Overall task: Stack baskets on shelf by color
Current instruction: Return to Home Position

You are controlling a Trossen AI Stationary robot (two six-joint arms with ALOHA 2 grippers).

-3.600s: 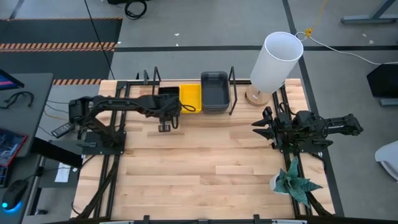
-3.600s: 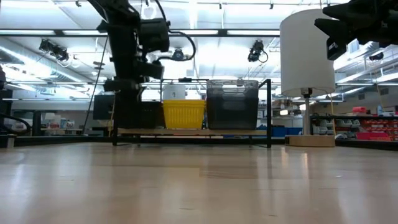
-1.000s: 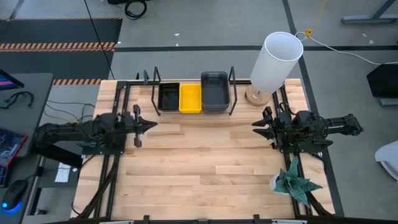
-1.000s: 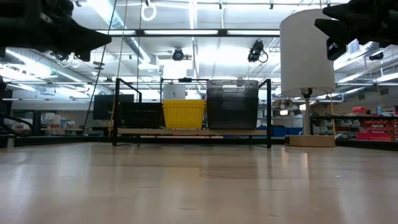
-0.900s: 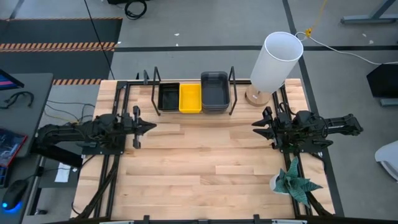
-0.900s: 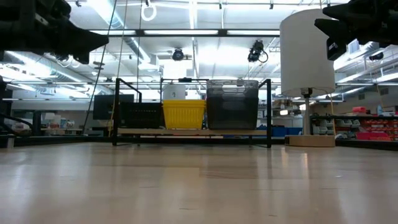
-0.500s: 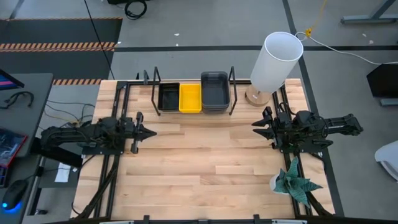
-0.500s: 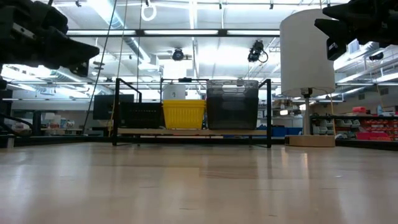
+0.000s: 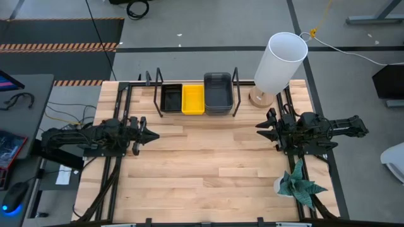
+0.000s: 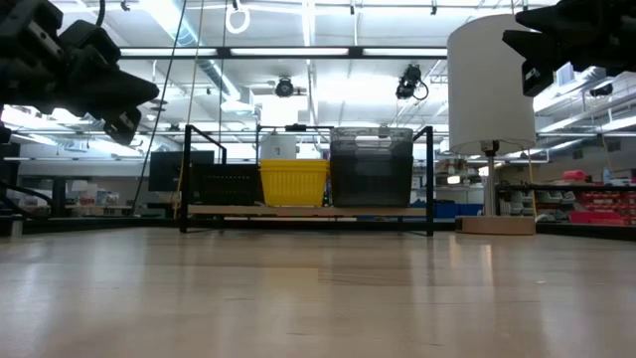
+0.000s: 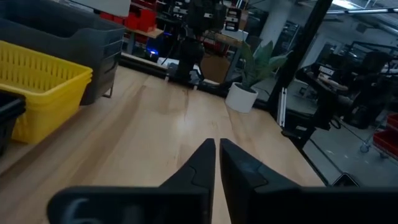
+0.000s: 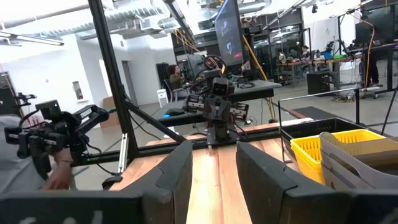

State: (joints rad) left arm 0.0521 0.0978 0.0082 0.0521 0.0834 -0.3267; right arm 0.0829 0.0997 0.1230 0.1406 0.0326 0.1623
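Three baskets stand side by side on the shelf (image 9: 197,114) at the table's far edge, resting on their bottoms: a black one (image 9: 171,98), a yellow one (image 9: 193,99) and a dark grey one (image 9: 218,93). In the low view they show as black (image 10: 224,184), yellow (image 10: 293,182) and grey (image 10: 371,167). My left gripper (image 9: 155,134) hovers level over the table's left part, near of the shelf, shut and holding nothing (image 11: 217,155). My right gripper (image 9: 260,126) hovers at the right, open and holding nothing (image 12: 214,163).
A tall white cylinder (image 9: 281,62) on a wooden foot stands at the far right, beside the shelf. A small potted plant (image 9: 295,184) sits at the near right. Bare wooden tabletop (image 9: 202,161) lies between the two arms.
My left gripper has risen a little from the table and tilted from pointing down to pointing level, staying over the table's left part. The baskets have not moved.
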